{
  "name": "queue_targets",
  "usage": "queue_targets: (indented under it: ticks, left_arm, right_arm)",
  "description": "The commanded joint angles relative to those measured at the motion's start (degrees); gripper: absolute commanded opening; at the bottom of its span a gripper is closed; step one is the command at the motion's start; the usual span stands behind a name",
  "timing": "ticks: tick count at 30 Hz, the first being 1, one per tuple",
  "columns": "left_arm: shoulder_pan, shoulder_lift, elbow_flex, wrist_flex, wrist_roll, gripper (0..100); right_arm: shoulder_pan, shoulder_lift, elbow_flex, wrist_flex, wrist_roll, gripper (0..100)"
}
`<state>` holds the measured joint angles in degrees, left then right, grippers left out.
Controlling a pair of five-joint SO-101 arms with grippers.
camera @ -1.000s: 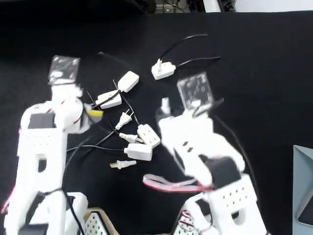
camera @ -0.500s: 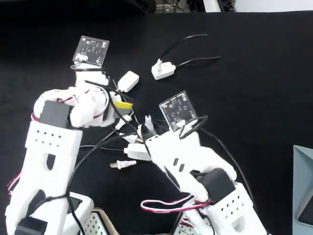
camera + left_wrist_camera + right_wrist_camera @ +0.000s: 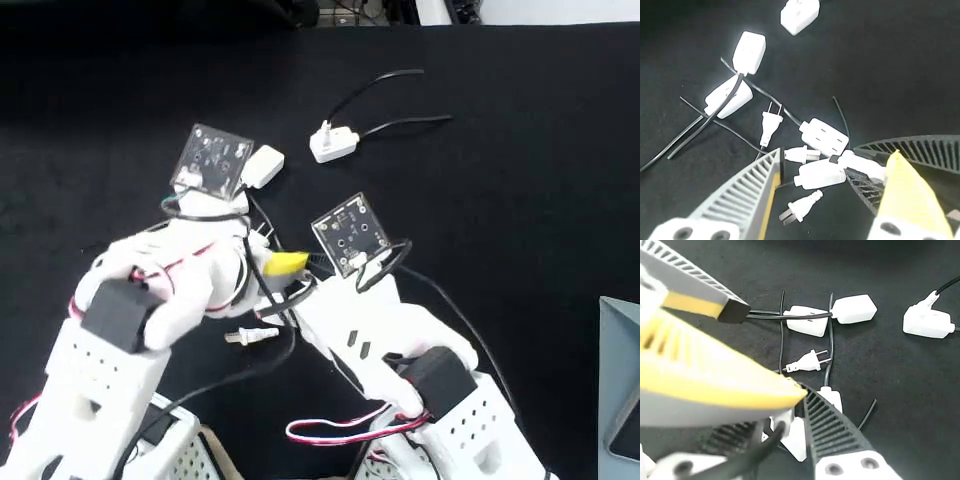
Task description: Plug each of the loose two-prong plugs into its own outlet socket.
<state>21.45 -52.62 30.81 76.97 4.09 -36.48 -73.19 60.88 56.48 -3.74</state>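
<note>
The two arms crowd in over the three-way socket block (image 3: pixel 824 135), and that is the main hazard. The left gripper (image 3: pixel 832 162) is spread wide high above the block with nothing in it, and the right gripper (image 3: pixel 782 430) hangs close by it, well above the same block, so I judge they could knock together. Whether the right gripper has hold of anything I cannot tell.

A second socket block (image 3: pixel 820 174) lies just beside the first. Black cords (image 3: pixel 715 117) run out from around it, and a descending jaw could snag one and drag everything askew.

Three loose plugs lie by the block: the first plug (image 3: pixel 771 122) and second plug (image 3: pixel 801 154) just beside it, the third plug (image 3: pixel 801 207) beyond the second socket block. They look light enough to skid if nudged.

In the high view the arms lie over the block. Which cord belongs to which plug cannot be traced, and the slots of a single socket (image 3: pixel 749 49), well apart from the block, are too small to read.
</note>
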Motion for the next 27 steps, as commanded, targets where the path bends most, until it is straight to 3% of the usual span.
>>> queue_targets:
  ticks: [1, 6, 10, 17, 27]
  left_arm:
    - [-1.3, -4.7, 2.1, -1.7, -0.1, 32]
    - [-11.3, -7.6, 2.2, -4.0, -0.3, 32]
    - [-18.2, -3.1, 2.2, -8.0, -6.1, 32]
    - [-20.9, 23.7, -10.9, -10.0, -13.5, 32]
    - [-20.8, 60.7, -41.4, -9.9, -22.3, 33]
  right_arm:
    - [-0.2, -0.1, -0.3, -1.2, -0.5, 1.1]
    - [2.5, -0.1, -0.2, -0.9, -0.5, 1.1]
    - [9.5, 0.0, -0.2, -0.9, -0.5, 1.1]
    - [17.1, 0.0, 4.6, -4.7, -0.5, 1.1]
    - [18.4, -0.1, 9.9, -8.3, -0.5, 1.1]
